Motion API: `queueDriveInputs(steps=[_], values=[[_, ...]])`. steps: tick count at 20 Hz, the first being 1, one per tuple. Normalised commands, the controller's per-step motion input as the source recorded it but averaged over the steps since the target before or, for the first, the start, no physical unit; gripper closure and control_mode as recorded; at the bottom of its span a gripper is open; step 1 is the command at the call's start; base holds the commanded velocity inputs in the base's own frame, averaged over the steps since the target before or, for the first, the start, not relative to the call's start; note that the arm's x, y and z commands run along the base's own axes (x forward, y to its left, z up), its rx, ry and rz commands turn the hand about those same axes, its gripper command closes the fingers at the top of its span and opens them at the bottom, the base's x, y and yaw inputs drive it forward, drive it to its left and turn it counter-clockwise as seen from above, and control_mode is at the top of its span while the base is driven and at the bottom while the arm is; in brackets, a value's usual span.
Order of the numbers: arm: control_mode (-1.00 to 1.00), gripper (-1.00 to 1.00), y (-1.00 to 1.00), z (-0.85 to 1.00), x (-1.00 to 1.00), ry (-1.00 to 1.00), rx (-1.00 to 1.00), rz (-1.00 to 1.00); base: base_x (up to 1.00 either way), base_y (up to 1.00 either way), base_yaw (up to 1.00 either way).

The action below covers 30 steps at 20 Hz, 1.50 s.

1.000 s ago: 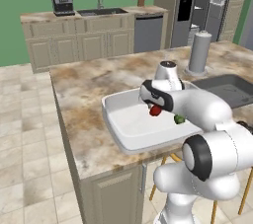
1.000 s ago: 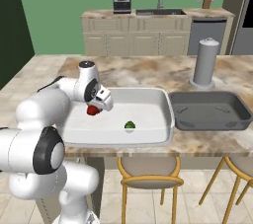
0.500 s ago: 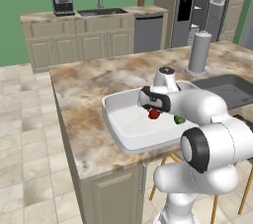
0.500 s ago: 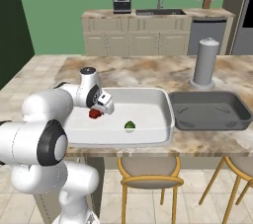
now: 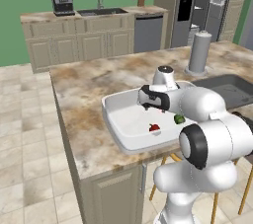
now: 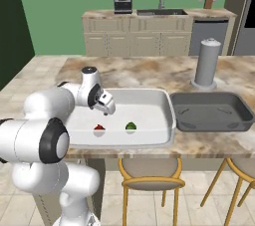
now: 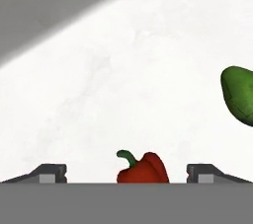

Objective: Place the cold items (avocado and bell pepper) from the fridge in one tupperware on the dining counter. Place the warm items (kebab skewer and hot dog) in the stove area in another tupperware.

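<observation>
Overhead, roughly: the dining counter (image 5: 94, 77) runs across both base views, marbled beige-brown top, its far right end cut off by the frame edge. Fridge (image 5: 207, 6) stands at the back right in the left base view, door open on white shelves; what sits on them is too small to read. On the counter, the white tupperware (image 6: 164, 108) lies lengthwise, its left end hidden behind the arm in the right base view. Just beside it on the right, nearly touching, sits the dark grey tupperware (image 6: 211, 111); whether the rims meet I cannot tell. A grey upright cylinder (image 6: 207, 63) stands behind the grey tray, well apart from the white tub.

Gripper (image 7: 126, 171) hangs over the white tub's floor, jaws spread wide, nothing between them gripped; the finger tips (image 7: 49, 172) show at either side of the hand view's bottom, clear of the pepper. In the base views the fingers are mostly masked by the white wrist.

Bell pepper (image 7: 143, 168) lies on the tub floor, red with a curled green stem, its lower half cut off in the hand view. Avocado (image 6: 131, 126) lies near it on the same floor, apart, not touching; the hand view clips its right side.
</observation>
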Motion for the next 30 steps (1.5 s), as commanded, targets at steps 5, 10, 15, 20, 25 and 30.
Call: queueDriveInputs(steps=[5,10,15,20,25,30], values=[[-1.0,-1.0,0.0,0.59,-0.54,0.04,0.0,-0.18,0.0,0.0,0.0],[-1.0,-1.0,0.01,1.0,-1.0,0.0,0.0,-0.11,0.0,0.0,0.0],[-1.0,-1.0,0.07,0.83,-1.0,0.0,0.0,0.02,0.0,0.0,0.0],[-1.0,-1.0,0.03,0.53,-1.0,0.0,0.0,0.28,0.0,0.0,0.0],[-1.0,-1.0,0.0,-0.06,-0.87,0.0,-0.03,0.51,0.0,0.0,0.0],[-1.0,-1.0,0.0,-0.06,-0.79,0.0,-0.07,0.04,0.0,0.0,0.0]])
